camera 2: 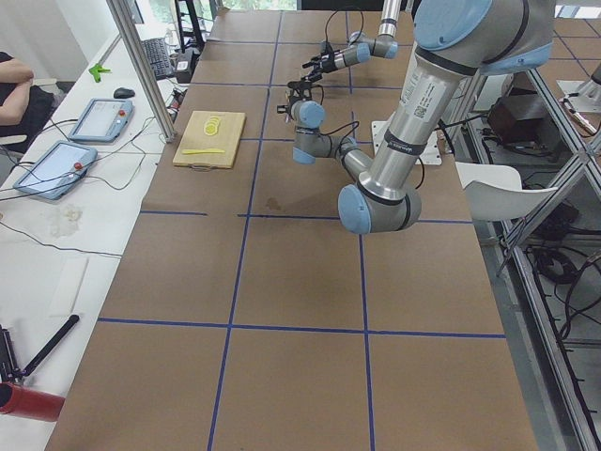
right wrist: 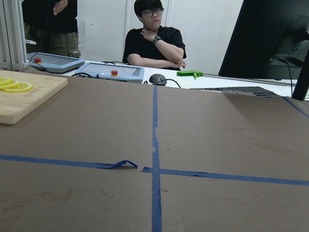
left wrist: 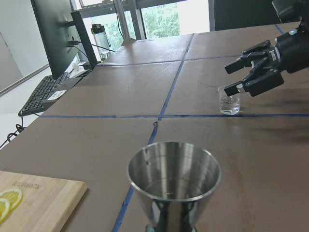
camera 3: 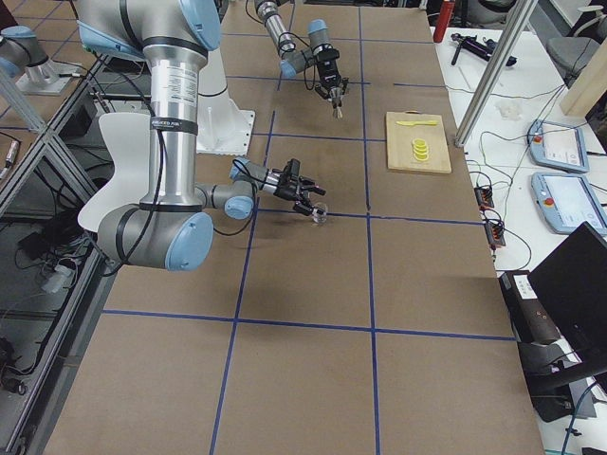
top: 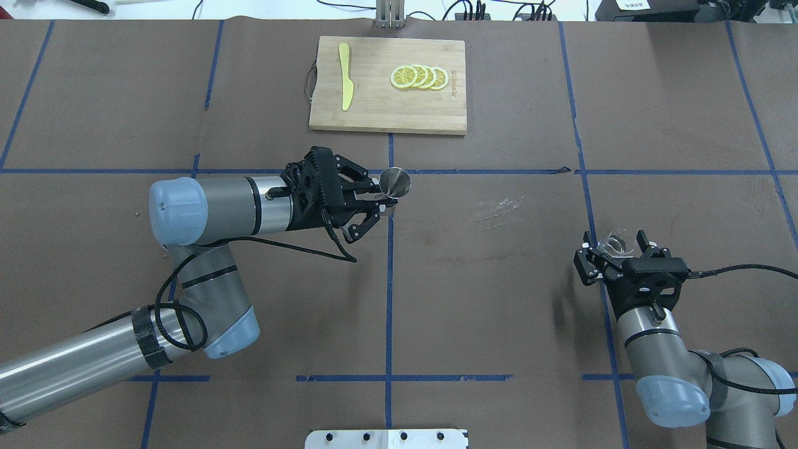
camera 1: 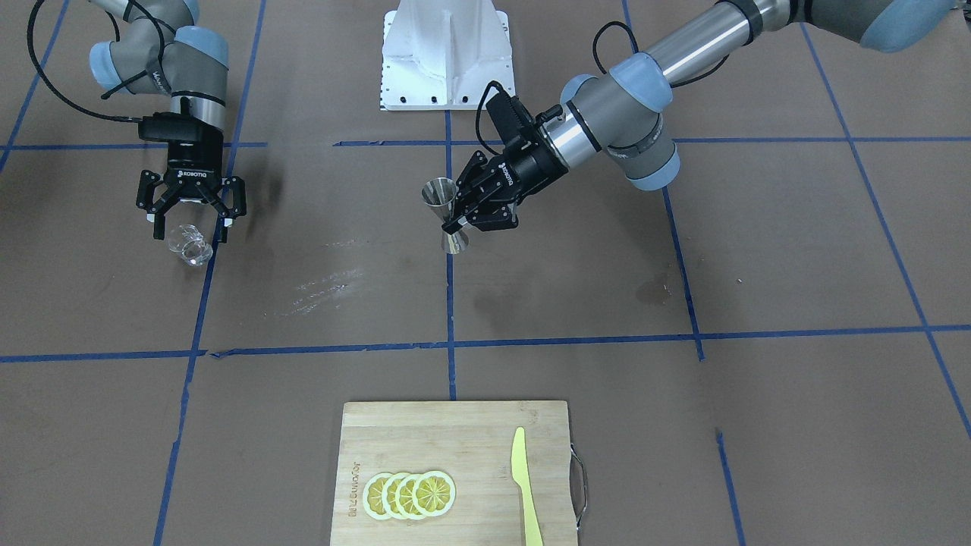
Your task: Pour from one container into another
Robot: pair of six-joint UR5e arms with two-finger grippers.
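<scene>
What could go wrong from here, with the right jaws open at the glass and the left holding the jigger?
1. The right gripper stands open around the clear tumbler; an off-centre close could tip the smooth glass or let it slip.
2. The jigger, held at its narrow waist by the left gripper, may swivel under the pour.
3. Its mouth is small, so the pour may miss.

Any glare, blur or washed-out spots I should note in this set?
Left wrist view: windows blown out, jigger close and sharp with mirror reflections. Front-facing view: tumbler nearly vanishes against the table, only glints. Overhead view: even light, soft shadows, no blur.
</scene>
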